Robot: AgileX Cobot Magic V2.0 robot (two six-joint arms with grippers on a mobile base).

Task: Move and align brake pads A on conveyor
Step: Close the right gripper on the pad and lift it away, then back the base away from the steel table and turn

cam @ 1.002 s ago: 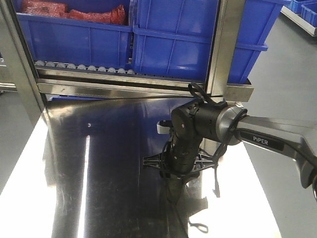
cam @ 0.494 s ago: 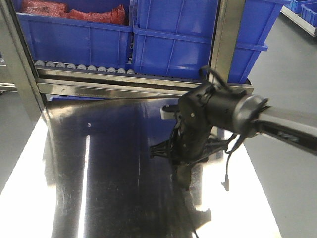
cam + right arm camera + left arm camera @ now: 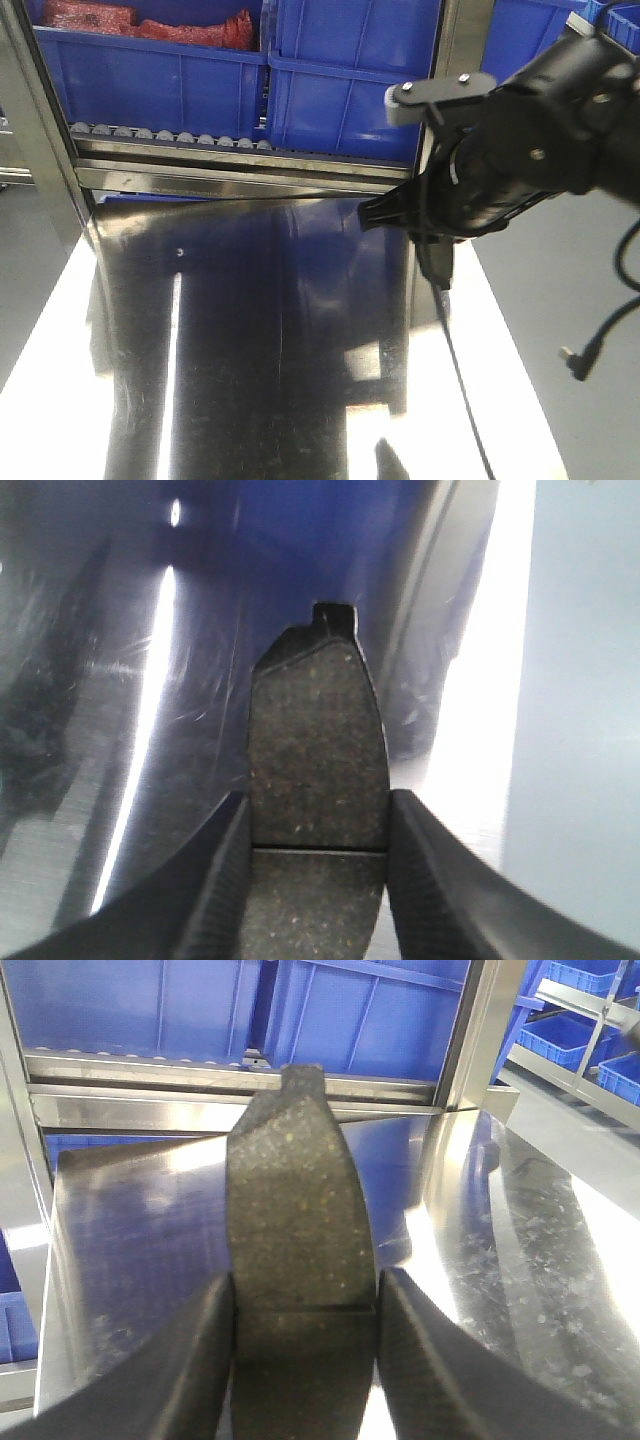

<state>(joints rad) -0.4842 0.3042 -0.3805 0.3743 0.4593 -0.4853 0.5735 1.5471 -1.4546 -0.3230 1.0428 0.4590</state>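
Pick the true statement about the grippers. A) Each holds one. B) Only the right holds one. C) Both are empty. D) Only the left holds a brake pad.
C: each wrist view shows it, the left gripper shut on nothing, the right gripper shut on nothing too.

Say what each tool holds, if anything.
Left tool: nothing, fingers shut. Right tool: nothing, fingers shut too.
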